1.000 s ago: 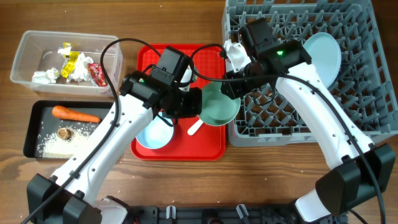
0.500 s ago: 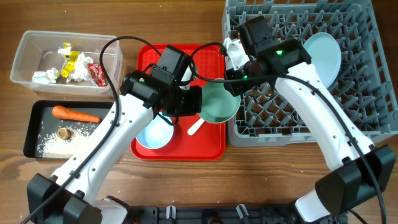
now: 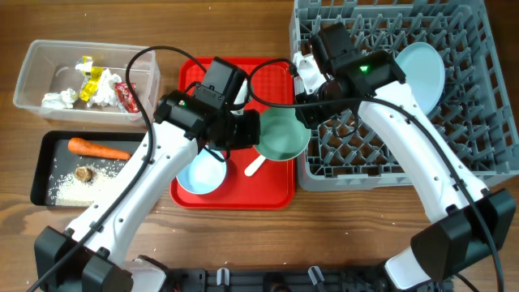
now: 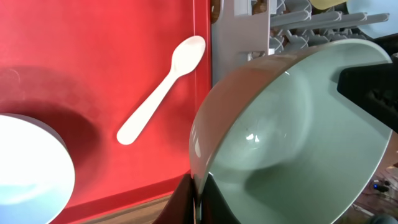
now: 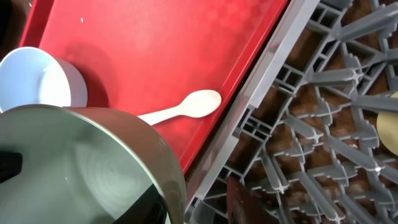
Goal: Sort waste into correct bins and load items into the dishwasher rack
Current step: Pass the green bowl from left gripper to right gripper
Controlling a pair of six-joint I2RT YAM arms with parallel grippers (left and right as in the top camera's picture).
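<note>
The mint-green bowl [image 3: 282, 136] hung tilted above the red tray's [image 3: 272, 191] right rim and the dishwasher rack's [image 3: 486, 122] left wall. The left fingers [image 4: 181, 202] were clamped on its rim, a grip that only the left wrist view showed. The right fingers [image 5: 242, 200] straddled the opposite rim; whether they gripped it could not be told. Bare tray floor separated the white spoon [image 3: 255, 166] from the pale-blue bowl [image 3: 200, 173]. The overhead and left wrist views showed the plate [image 3: 423, 71] standing in the rack.

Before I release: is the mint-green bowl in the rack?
Out: mint-green bowl hangs tilted over the red tray's edge, beside the rack, left fingers pinching its rim.
</note>
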